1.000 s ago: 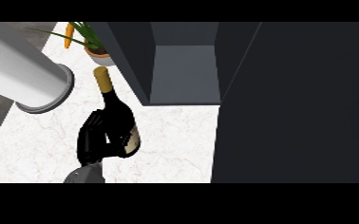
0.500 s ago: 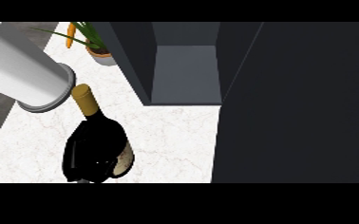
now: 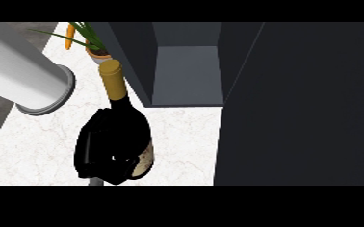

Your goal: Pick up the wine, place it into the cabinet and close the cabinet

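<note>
The left hand (image 3: 96, 146) is curled around the lower body of the wine (image 3: 122, 107), so the pickup looks done. The bottle sits over the white bench (image 3: 186, 142), its gold-capped neck pointing at the open cabinet (image 3: 136, 57) and just left of the opening. It is not yet inside, and the dark cabinet door (image 3: 295, 106) stands open, so placing and closing remain.

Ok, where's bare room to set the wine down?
Free: the cabinet floor, bare between its side walls, and the counter strip in front, between the wine bottle and the open door. Crowded left: white cylinder, potted plant, left hand holding the bottle.
</note>
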Action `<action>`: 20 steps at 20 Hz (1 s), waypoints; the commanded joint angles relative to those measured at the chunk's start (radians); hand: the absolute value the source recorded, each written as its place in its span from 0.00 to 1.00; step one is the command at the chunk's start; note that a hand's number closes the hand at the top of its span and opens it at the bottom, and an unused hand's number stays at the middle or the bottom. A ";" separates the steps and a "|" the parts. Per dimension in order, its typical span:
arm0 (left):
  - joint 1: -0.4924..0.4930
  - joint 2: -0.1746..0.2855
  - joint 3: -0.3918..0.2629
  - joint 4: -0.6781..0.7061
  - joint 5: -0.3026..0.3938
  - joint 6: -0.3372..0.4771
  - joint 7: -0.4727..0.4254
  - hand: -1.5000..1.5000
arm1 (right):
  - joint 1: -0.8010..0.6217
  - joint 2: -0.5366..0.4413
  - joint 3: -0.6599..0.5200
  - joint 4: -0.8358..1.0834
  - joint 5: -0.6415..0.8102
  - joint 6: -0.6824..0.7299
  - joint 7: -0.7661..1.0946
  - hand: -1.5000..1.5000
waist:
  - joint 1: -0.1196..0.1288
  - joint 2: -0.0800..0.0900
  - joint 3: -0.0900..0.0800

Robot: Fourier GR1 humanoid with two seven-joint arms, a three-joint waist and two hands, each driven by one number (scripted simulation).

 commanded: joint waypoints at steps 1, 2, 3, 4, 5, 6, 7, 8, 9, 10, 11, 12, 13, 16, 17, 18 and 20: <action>0.021 -0.011 -0.130 -0.163 -0.061 0.149 0.100 1.00 | 0.044 -0.007 0.007 -0.195 -0.059 -0.009 0.077 0.00 | 0.004 -0.001 0.000; -0.003 -0.011 -0.141 -0.162 -0.049 0.170 0.129 1.00 | 0.052 -0.029 -0.044 -0.250 -0.118 -0.009 0.119 0.00 | -0.004 -0.001 0.000; -0.070 -0.011 -0.155 -0.178 -0.031 0.219 0.191 1.00 | 0.066 -0.016 -0.017 -0.188 -0.083 0.010 0.049 0.00 | -0.005 0.001 0.000; -0.079 -0.011 -0.160 -0.132 -0.025 0.233 0.148 1.00 | 0.074 -0.011 -0.011 -0.215 -0.090 0.000 0.075 0.00 | -0.005 0.003 -0.001; -0.155 -0.011 -0.201 -0.107 -0.045 0.305 0.165 1.00 | 0.025 0.003 -0.004 -0.171 -0.077 -0.010 0.074 0.00 | -0.006 0.004 -0.001; -0.138 -0.011 -0.172 -0.179 -0.026 0.303 0.255 1.00 | 0.013 -0.022 -0.055 -0.229 -0.110 -0.017 0.135 0.00 | -0.004 0.002 -0.001; -0.163 -0.011 -0.211 -0.084 0.002 0.330 0.149 1.00 | 0.062 0.004 0.012 -0.212 -0.049 -0.016 0.079 0.00 | -0.009 0.004 -0.001; -0.201 -0.011 -0.206 -0.118 -0.007 0.388 0.229 1.00 | 0.033 -0.026 -0.040 -0.219 -0.093 0.005 0.094 0.00 | -0.009 0.003 -0.001; -0.219 -0.011 -0.245 -0.106 0.012 0.432 0.244 1.00 | 0.002 -0.030 -0.100 -0.166 -0.162 0.017 0.088 0.00 | -0.006 0.006 0.000; -0.246 -0.011 -0.215 -0.087 0.003 0.416 0.297 1.00 | 0.051 -0.003 -0.031 -0.110 -0.073 0.033 0.001 0.00 | -0.003 0.005 0.000; -0.317 -0.011 -0.128 -0.036 0.029 0.385 0.294 1.00 | 0.045 -0.014 -0.082 -0.169 -0.137 0.021 0.051 0.00 | -0.010 0.006 0.000; -0.324 -0.011 -0.202 -0.048 0.019 0.472 0.289 1.00 | 0.024 -0.021 -0.089 -0.177 -0.144 0.021 0.087 0.00 | -0.008 0.006 -0.001; -0.348 -0.011 -0.228 0.013 0.029 0.504 0.238 1.00 | 0.025 -0.018 -0.054 -0.213 -0.126 0.017 0.109 0.00 | -0.018 0.005 -0.001; -0.428 -0.011 -0.193 0.041 0.011 0.525 0.307 1.00 | 0.040 -0.002 -0.077 -0.173 -0.128 0.019 0.062 0.00 | -0.009 0.006 -0.001; -0.427 -0.011 -0.255 0.077 0.008 0.573 0.279 1.00 | 0.026 -0.018 -0.074 -0.204 -0.128 0.028 0.087 0.00 | -0.015 0.005 -0.001; -0.422 -0.011 -0.210 0.084 0.012 0.526 0.279 1.00 | 0.032 -0.009 -0.076 -0.219 -0.133 0.006 0.127 0.00 | -0.009 0.005 -0.001; -0.404 -0.011 -0.224 0.143 0.016 0.515 0.217 1.00 | 0.079 -0.036 -0.115 -0.214 -0.174 0.061 0.068 0.00 | -0.014 0.005 0.000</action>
